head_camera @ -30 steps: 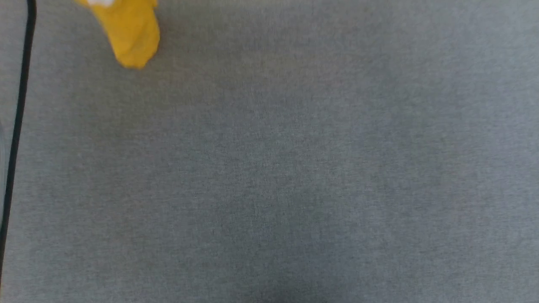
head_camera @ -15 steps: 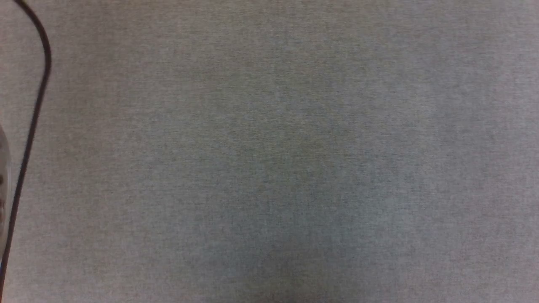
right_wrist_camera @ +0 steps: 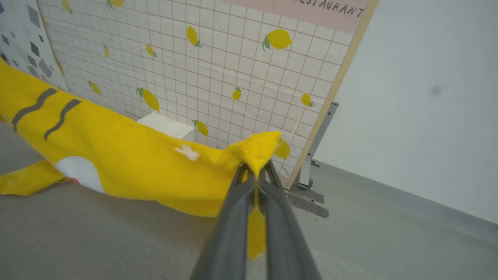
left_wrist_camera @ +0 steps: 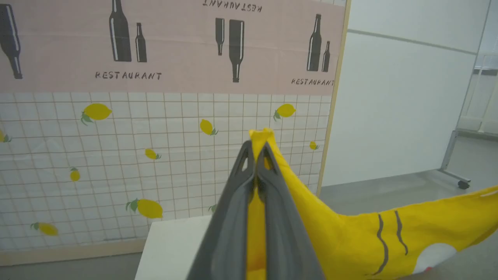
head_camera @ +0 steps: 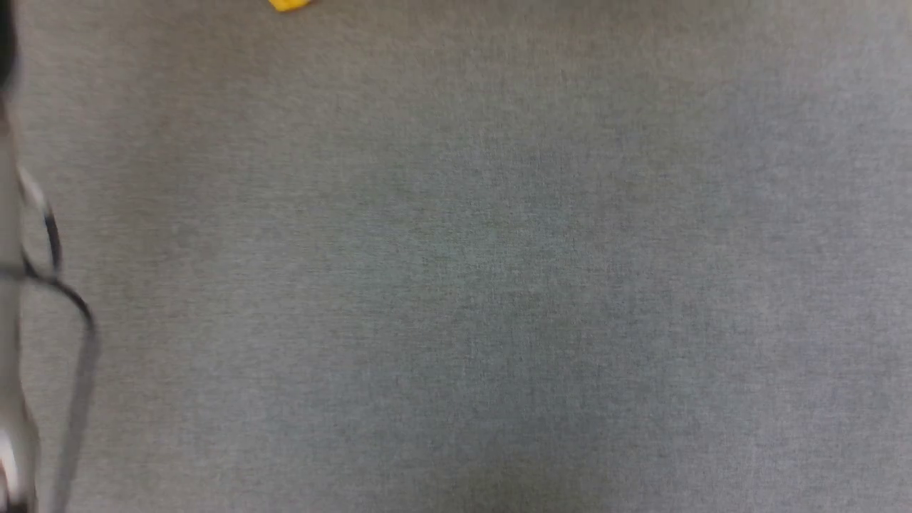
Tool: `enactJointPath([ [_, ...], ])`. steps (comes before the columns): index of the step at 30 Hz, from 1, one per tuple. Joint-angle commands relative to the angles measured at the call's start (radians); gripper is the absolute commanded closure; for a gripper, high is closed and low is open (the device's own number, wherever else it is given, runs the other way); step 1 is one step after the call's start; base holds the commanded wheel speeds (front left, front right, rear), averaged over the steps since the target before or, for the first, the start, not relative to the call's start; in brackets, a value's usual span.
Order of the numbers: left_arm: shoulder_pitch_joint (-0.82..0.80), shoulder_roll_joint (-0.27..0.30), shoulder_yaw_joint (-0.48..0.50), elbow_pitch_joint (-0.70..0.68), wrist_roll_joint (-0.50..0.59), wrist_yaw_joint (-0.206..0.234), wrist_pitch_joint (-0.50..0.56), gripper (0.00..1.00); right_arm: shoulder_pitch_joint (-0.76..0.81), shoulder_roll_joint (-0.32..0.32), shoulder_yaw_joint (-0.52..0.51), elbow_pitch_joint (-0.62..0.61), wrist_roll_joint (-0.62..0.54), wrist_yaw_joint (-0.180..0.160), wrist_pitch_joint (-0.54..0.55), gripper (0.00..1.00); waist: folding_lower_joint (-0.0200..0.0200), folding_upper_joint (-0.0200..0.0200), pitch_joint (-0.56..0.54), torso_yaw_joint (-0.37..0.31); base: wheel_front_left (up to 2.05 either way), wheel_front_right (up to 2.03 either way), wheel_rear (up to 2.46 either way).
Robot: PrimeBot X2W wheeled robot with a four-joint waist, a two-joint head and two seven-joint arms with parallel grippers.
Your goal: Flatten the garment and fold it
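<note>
Shirt [right_wrist_camera: 128, 163] hangs stretched between your left gripper [left_wrist_camera: 256, 147] and right gripper [right_wrist_camera: 255, 168], each clamped on a corner, sagging toward four o'clock from the left one, presumably to spread it flat.

The garment [left_wrist_camera: 350, 237] spans between the left gripper [left_wrist_camera: 256, 147] and the right gripper [right_wrist_camera: 255, 169], one end nipped in each, sagging over the surface [head_camera: 499, 285] below. Behind it stands a wall panel [left_wrist_camera: 175, 136], with a low block [left_wrist_camera: 171, 245] at the panel's foot (just behind the cloth). A cable [head_camera: 82, 356] runs down the head view's left edge.
</note>
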State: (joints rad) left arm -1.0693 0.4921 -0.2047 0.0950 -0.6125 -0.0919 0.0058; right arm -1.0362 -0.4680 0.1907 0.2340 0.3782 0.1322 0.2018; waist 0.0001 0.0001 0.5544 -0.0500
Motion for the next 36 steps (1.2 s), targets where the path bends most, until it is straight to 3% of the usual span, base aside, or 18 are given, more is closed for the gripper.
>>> enactJointPath([
  [1, 0.078, 0.014, 0.011, -0.062, -0.022, 0.017, 0.016, 1.00, 0.067, -0.004, -0.022, -0.046, 0.021, -0.002, 0.015, 1.00, -0.0001, -0.0001, -0.053, 0.022, 0.00, 0.00, 0.00],
  [6, 0.385, 0.044, 0.016, -0.281, -0.040, 0.087, 0.063, 1.00, 0.325, 0.010, -0.106, -0.220, 0.042, -0.002, 0.063, 1.00, -0.0001, -0.0001, -0.115, 0.028, 0.00, 0.00, 0.00],
  [12, 0.774, 0.079, -0.066, -0.414, -0.021, 0.138, 0.121, 1.00, 0.626, 0.060, -0.197, -0.376, 0.036, -0.002, 0.095, 1.00, -0.0001, -0.0001, -0.173, 0.033, 0.00, 0.00, 0.00],
  [13, 0.916, 0.090, -0.103, -0.424, -0.046, 0.150, 0.160, 1.00, 0.760, 0.098, -0.244, -0.422, 0.040, -0.002, 0.106, 1.00, -0.0001, -0.0001, -0.198, 0.037, 0.00, 0.00, 0.00],
  [21, 1.145, 0.118, -0.158, -0.397, -0.175, 0.180, 0.315, 1.00, 1.028, 0.119, -0.300, -0.456, 0.066, -0.002, 0.184, 1.00, -0.0001, -0.0001, -0.264, 0.045, 0.00, 0.00, 0.00],
  [28, 1.294, 0.174, -0.189, -0.406, -0.313, 0.230, 0.516, 1.00, 1.232, 0.060, -0.297, -0.451, 0.119, -0.002, 0.309, 1.00, -0.0001, -0.0001, -0.309, 0.058, 0.00, 0.00, 0.00],
  [36, 1.410, 0.205, -0.181, -0.430, -0.399, 0.265, 0.581, 1.00, 1.415, 0.059, -0.313, -0.448, 0.153, -0.002, 0.401, 1.00, -0.0001, -0.0001, -0.352, 0.066, 0.00, 0.00, 0.00],
])
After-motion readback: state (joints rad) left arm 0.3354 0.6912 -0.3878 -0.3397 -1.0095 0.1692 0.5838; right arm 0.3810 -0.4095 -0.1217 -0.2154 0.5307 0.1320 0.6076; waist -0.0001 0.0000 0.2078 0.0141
